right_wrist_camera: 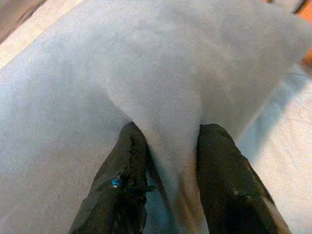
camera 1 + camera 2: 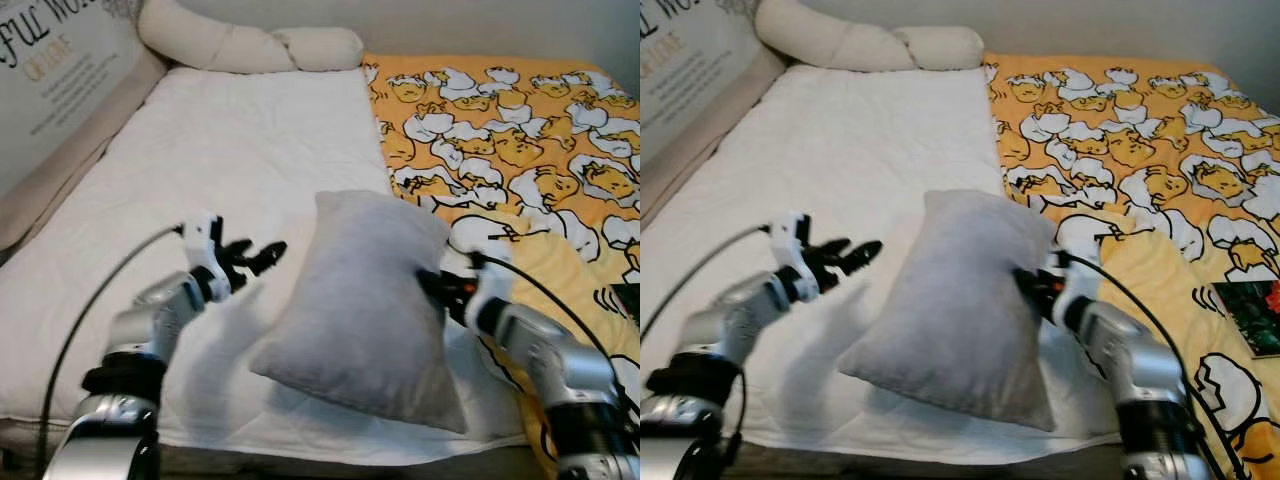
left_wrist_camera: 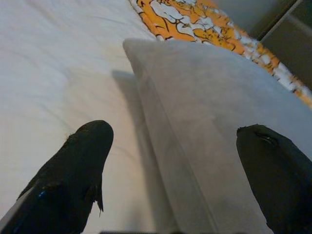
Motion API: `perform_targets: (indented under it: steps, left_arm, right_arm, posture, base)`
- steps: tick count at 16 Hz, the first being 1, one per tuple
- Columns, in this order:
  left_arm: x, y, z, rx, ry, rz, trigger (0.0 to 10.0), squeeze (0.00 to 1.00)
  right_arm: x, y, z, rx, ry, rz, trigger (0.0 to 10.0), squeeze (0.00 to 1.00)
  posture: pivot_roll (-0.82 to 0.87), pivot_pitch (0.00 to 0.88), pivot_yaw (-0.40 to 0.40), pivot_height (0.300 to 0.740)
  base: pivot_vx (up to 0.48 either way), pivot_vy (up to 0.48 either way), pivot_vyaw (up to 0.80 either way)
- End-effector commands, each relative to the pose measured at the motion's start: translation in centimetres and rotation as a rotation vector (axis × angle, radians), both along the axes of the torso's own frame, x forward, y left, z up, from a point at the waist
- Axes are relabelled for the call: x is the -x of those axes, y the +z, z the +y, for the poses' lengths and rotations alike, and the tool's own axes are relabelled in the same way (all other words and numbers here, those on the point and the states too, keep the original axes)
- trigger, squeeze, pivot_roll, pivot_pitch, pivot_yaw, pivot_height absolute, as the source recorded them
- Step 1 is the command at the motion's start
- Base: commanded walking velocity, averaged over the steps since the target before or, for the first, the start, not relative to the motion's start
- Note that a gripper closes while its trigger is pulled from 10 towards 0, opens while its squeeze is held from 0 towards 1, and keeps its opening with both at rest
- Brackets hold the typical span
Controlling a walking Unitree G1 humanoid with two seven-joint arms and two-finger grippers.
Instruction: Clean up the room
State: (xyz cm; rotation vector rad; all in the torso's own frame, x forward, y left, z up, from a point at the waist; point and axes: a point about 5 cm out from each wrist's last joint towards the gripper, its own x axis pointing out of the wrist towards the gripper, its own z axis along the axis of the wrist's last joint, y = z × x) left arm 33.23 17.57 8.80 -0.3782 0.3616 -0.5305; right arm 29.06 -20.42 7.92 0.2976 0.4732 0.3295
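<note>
1. Grey and soft-looking, a pillow (image 2: 365, 310) is tilted up over the white quilted mattress cover (image 2: 240, 160), its lower corner down near the foot edge of the bed and its top leaning toward the orange blanket.
2. Pinching the pillow's right edge is the right gripper (image 1: 168, 146); from its wrist camera you can see both black fingers (image 1: 127, 165) squeezed onto a fold of the grey fabric, so it has a firm hold.
3. From the head cameras that same gripper sits where the pillow meets the orange duck-patterned blanket (image 2: 510, 120), with its silver arm coming up from the lower right and a black cable looping behind it.
4. Over on the other side, the left gripper (image 2: 250, 258) hangs above the white cover just beside the pillow's left edge, not touching it.
5. Its fingers are spread wide; the wrist view looks between the two black tips (image 3: 83, 151) at the pillow's long side and the shadow it throws on the sheet.
6. At the head of the bed a long cream bolster (image 2: 245, 42) lies across the top, against the wall.
7. Along the left runs a pale padded board with printed lettering (image 2: 50, 70).
8. A dark book or card with a red picture (image 2: 1250, 315) lies on the blanket at the far right.
</note>
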Motion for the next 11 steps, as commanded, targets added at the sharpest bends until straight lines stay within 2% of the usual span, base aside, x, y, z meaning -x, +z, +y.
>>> perform_targets:
  steps: [1, 3, 6, 8, 10, 11]
  left_arm:
    - [-0.6, 0.5, -0.5, 0.068, -0.011, -0.026, 10.0, 1.00]
    - [-0.9, 0.5, -1.2, 0.093, -0.037, -0.034, 10.0, 1.00]
    - [-1.5, 0.4, -1.9, 0.163, -0.060, -0.035, 10.0, 1.00]
    - [-1.4, 0.1, -2.0, 0.159, -0.083, -0.010, 10.0, 1.00]
    - [-1.3, -0.5, -2.1, 0.116, -0.099, -0.004, 10.0, 1.00]
    - [-1.1, -1.1, -2.3, 0.103, -0.111, 0.016, 10.0, 1.00]
  right_arm:
    - [0.4, 0.6, -0.6, -0.085, -0.040, -0.020, 10.0, 1.00]
    - [1.2, 0.6, -0.5, -0.094, -0.006, -0.038, 10.0, 1.00]
    - [2.3, 1.3, -0.8, -0.188, -0.003, -0.089, 10.0, 1.00]
    - [2.7, 1.3, -1.0, -0.217, 0.001, -0.082, 10.0, 1.00]
    - [3.1, 0.9, -1.6, -0.208, -0.016, -0.059, 10.0, 1.00]
    - [3.5, 0.2, -2.4, -0.197, -0.054, -0.035, 10.0, 1.00]
  posture:
    - [-0.10, 0.000, 0.027, 0.740]
    - [-0.10, 0.000, 0.031, 0.740]
    - [-0.11, 0.000, 0.040, 0.740]
    - [-0.12, 0.000, 0.048, 0.740]
    - [-0.12, 0.000, 0.050, 0.740]
    - [-0.12, 0.000, 0.058, 0.740]
  base:
    - [0.000, 0.000, 0.00]
    - [0.000, 0.000, 0.00]
    - [0.000, 0.000, 0.00]
    - [0.000, 0.000, 0.00]
    - [0.000, 0.000, 0.00]
    - [0.000, 0.000, 0.00]
